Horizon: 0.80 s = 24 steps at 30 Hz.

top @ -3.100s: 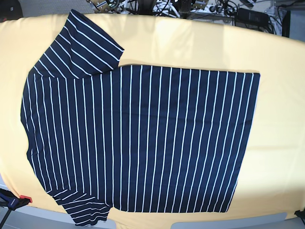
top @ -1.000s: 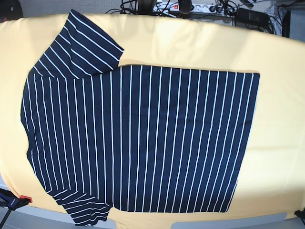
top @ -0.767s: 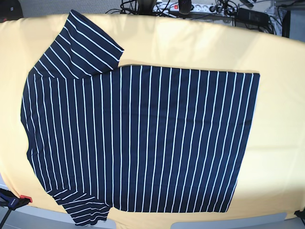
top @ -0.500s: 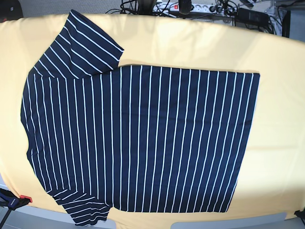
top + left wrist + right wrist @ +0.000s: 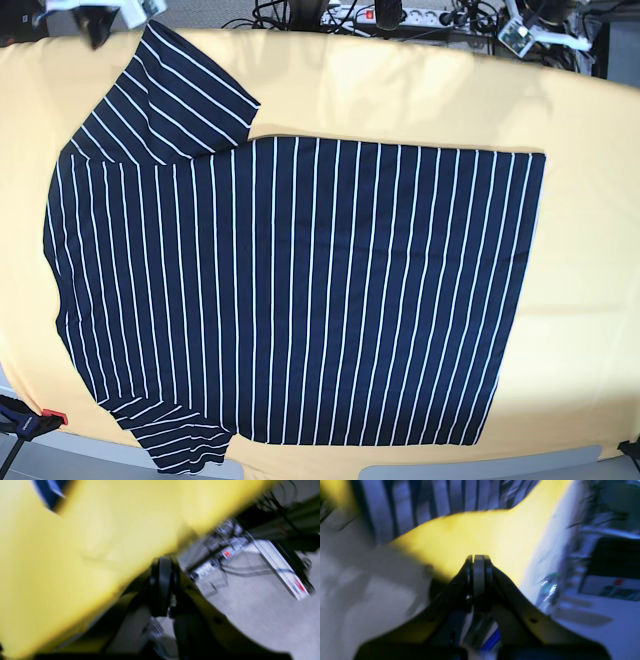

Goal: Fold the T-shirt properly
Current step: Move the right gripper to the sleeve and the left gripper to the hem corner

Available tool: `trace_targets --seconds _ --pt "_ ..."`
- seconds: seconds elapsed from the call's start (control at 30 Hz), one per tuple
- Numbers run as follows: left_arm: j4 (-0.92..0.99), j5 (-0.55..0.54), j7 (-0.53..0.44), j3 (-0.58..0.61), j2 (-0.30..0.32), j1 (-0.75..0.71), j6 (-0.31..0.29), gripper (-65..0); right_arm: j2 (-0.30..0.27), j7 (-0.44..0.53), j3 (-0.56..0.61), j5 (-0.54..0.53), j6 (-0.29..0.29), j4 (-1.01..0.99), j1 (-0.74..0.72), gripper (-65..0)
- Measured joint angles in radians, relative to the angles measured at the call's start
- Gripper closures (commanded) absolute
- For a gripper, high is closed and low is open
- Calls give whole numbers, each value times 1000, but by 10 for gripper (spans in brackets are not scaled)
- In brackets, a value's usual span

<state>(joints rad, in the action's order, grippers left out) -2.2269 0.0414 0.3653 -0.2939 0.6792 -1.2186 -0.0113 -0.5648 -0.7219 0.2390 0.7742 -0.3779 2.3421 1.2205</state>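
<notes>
The T-shirt [image 5: 290, 290], dark navy with thin white stripes, lies flat and spread out on the yellow cloth [image 5: 400, 90], collar end to the left and hem to the right. One sleeve points to the far left corner and the other to the near left. My right gripper [image 5: 478, 570] is shut and empty, hovering over yellow cloth near a striped edge of the T-shirt [image 5: 432, 500]. My left gripper [image 5: 162, 580] is shut and empty at the table's far edge, with a corner of the T-shirt [image 5: 47, 490] far off. In the base view, the right arm [image 5: 100, 12] shows at top left and the left arm [image 5: 530, 25] at top right.
Cables and power strips [image 5: 380, 15] lie on the floor beyond the far edge of the table. A power strip [image 5: 277, 565] also shows on the grey floor in the left wrist view. A red-tipped clamp [image 5: 40, 420] sits at the near left corner.
Both arms have come into the base view at the top corners. The T-shirt has not moved.
</notes>
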Motion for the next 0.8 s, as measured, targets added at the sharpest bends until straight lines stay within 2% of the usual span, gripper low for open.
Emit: trace_targets --seconds 0.03,0.13,0.33,0.4,0.5,0.53,0.63,0.67,0.7,0.8 --pt "-6 0 -3 -16 0 0 0 0 1 19 -21 -18 18 0 -16 0" --pt "-9 0 -9 -66 7 10 -6 0 2 71 -71 -116 118 0 -77 0" --pt "32 3 -33 -139 80 121 -83 0 2 147 -132 -309 221 0 -198 0" --pt "68 4 -74 -138 125 160 -149 0 2 158 -132 -346 243 0 -230 0" --pt "148 10 -178 -137 197 209 -261 0 2 166 -131 -345 270 0 -244 0" --pt "179 10 -215 -137 222 226 -294 -45 2 165 -131 -345 274 0 -243 0" --pt "270 15 -326 -135 291 284 -399 -266 3 166 -130 -345 278 0 -241 0" --pt "297 17 -367 -134 308 304 -417 -333 3 165 -130 -345 277 0 -242 0" --pt "323 24 -405 -134 323 322 -435 -375 5 165 -130 -345 278 0 -243 0" --pt "379 85 -479 -130 367 358 -456 -386 8 165 -130 -345 278 0 -242 0"
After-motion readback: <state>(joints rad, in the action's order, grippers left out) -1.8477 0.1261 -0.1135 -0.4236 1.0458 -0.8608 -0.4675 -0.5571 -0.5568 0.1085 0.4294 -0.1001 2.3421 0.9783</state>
